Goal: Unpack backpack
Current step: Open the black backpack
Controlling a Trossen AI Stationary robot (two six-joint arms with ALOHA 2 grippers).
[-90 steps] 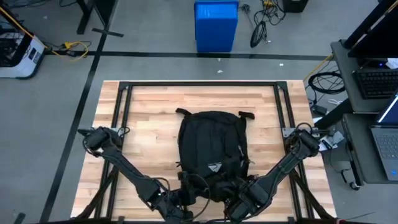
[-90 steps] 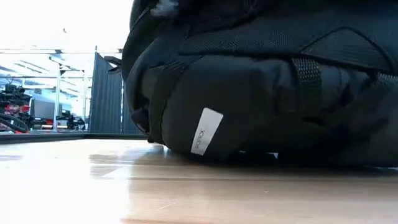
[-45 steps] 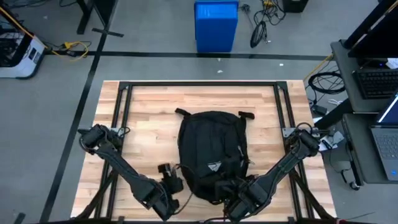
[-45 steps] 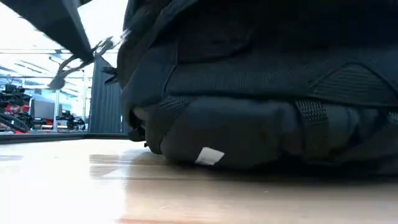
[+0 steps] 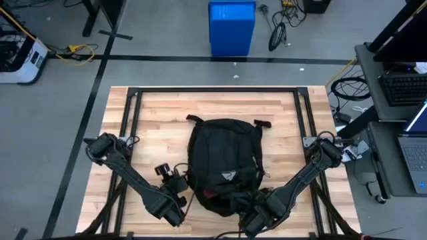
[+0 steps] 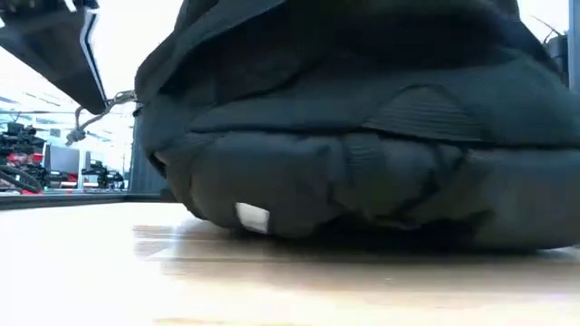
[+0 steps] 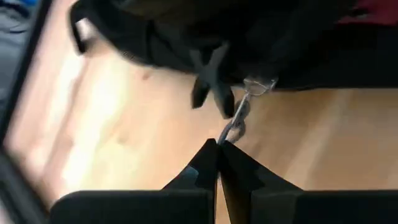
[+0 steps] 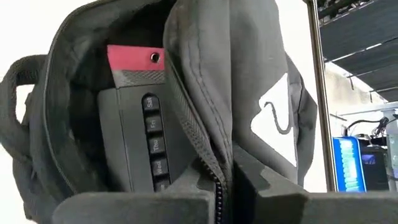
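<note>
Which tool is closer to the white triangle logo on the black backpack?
Right. The right tool sits just beside the logo; the left tool holds the zipper cord at the backpack's edge.

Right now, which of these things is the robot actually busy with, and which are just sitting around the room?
In the job:
- backpack, open at the near end
- zipper pull, pinched in the left gripper
- right gripper, jaws shut on the opening's edge
- red-topped device inside

Just lying about:
- blue bin
- laptop
- keyboard
- floor cables
</note>
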